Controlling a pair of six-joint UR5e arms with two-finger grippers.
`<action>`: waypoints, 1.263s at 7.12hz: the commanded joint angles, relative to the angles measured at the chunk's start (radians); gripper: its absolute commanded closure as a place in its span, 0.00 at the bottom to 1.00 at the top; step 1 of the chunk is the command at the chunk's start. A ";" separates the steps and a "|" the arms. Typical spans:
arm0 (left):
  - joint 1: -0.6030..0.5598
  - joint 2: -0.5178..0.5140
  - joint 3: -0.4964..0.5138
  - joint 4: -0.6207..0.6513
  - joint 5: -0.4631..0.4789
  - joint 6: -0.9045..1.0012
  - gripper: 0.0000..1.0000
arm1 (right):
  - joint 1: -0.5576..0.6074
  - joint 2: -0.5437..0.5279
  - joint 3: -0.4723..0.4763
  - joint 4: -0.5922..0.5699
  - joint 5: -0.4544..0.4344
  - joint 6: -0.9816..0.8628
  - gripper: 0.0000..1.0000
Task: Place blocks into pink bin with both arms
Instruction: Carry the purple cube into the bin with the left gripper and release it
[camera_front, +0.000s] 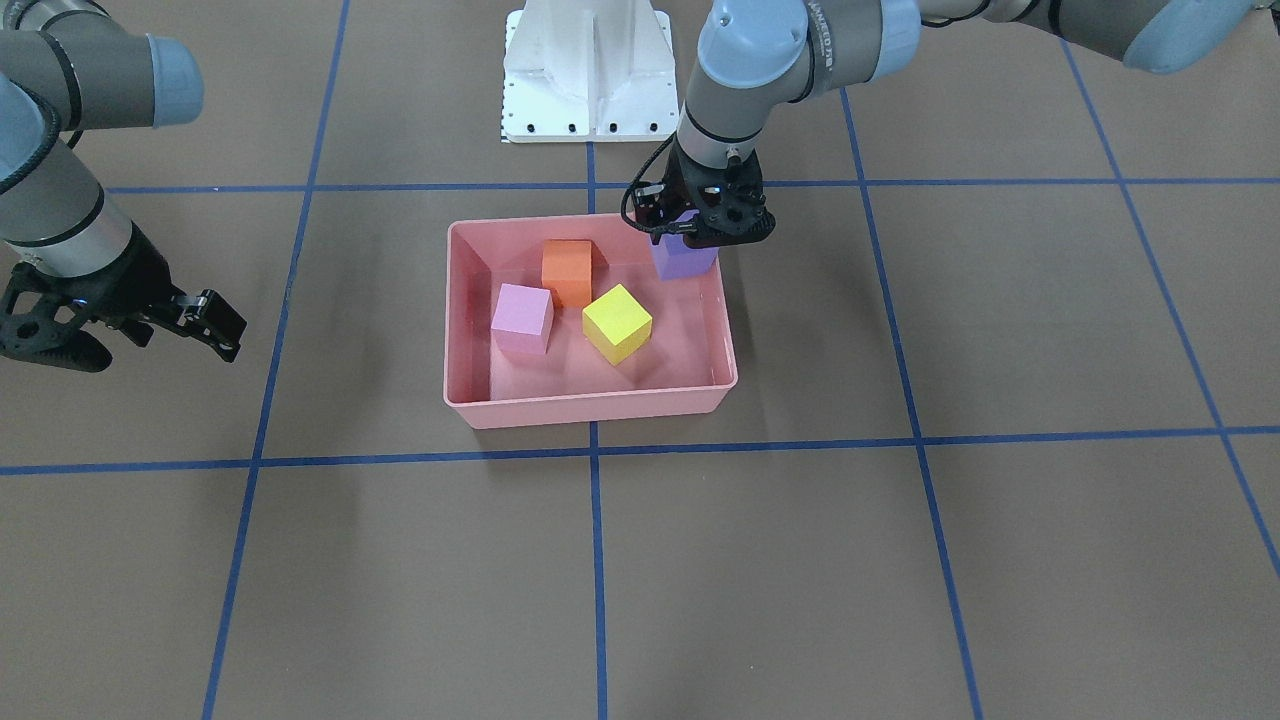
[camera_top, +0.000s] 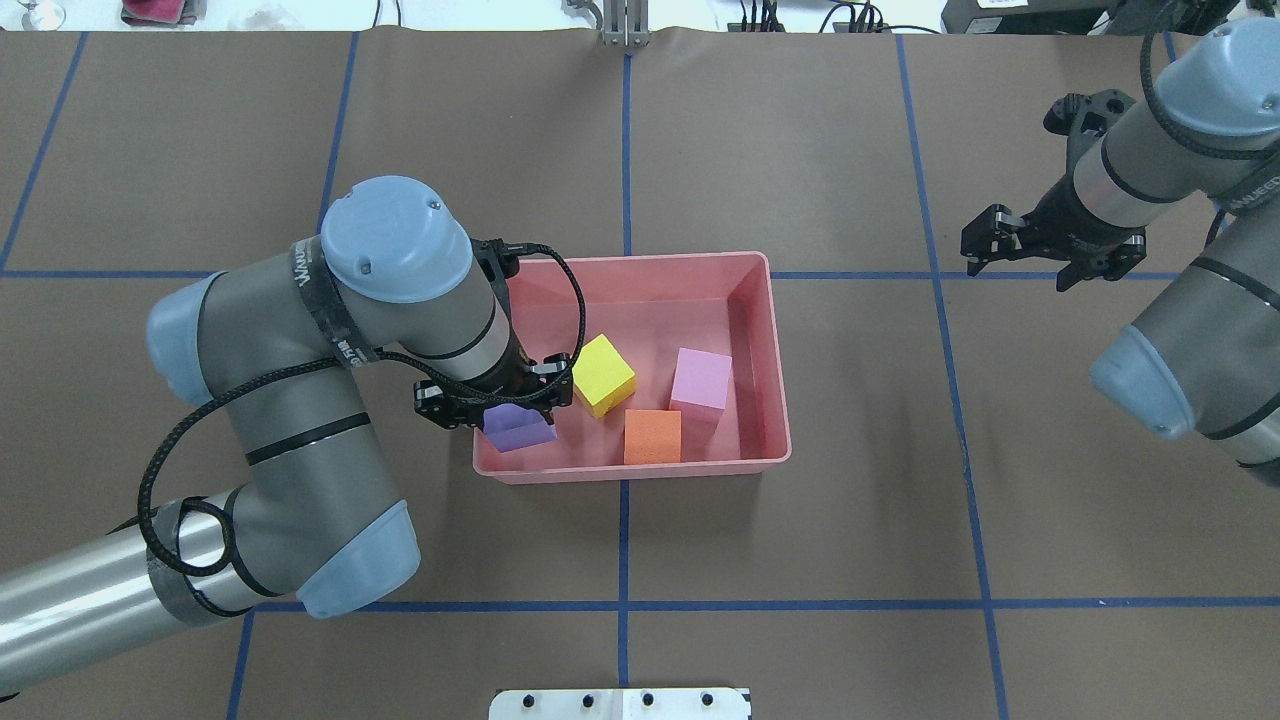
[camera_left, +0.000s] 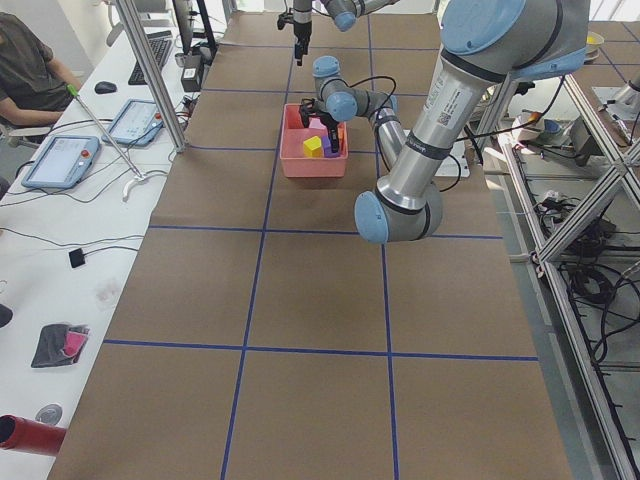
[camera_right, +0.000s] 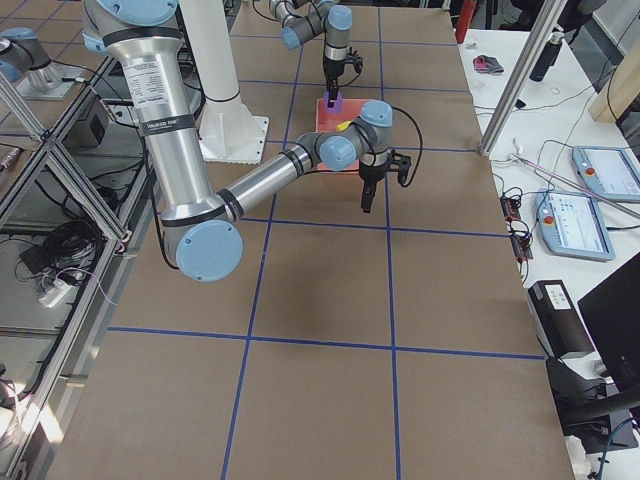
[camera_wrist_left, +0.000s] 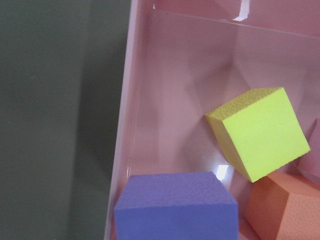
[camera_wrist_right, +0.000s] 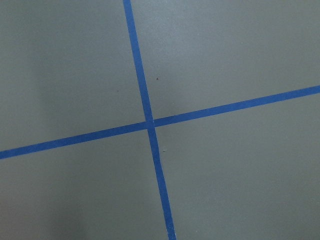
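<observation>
The pink bin (camera_top: 780, 400) stands at mid-table. The orange block (camera_top: 652, 437), the yellow block (camera_top: 603, 375) and the pink-lilac block (camera_top: 700, 380) lie inside it. My left gripper (camera_top: 497, 398) is shut on the purple block (camera_top: 518, 428) and holds it over the bin's corner nearest the robot on the left side, above the rim. The left wrist view shows the purple block (camera_wrist_left: 175, 205) close up over the bin wall (camera_wrist_left: 125, 125), with the yellow block (camera_wrist_left: 257, 132) beyond; the fingers are out of frame. My right gripper (camera_top: 1045, 255) is open and empty, raised well to the right of the bin.
The robot's white pedestal base (camera_front: 590, 70) stands just behind the bin. Blue tape lines (camera_wrist_right: 147, 122) cross under the right gripper. Operators' desks with tablets (camera_left: 60, 160) run along the table's far side.
</observation>
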 joint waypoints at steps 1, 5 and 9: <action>0.001 -0.011 0.042 -0.020 0.002 0.000 0.62 | 0.000 -0.001 -0.011 0.012 0.001 0.001 0.00; -0.001 -0.025 0.058 -0.039 0.004 -0.004 0.14 | 0.000 0.001 -0.018 0.013 0.001 0.001 0.00; -0.121 0.017 -0.130 -0.026 -0.005 0.006 0.01 | 0.052 -0.001 -0.014 0.018 0.004 -0.014 0.00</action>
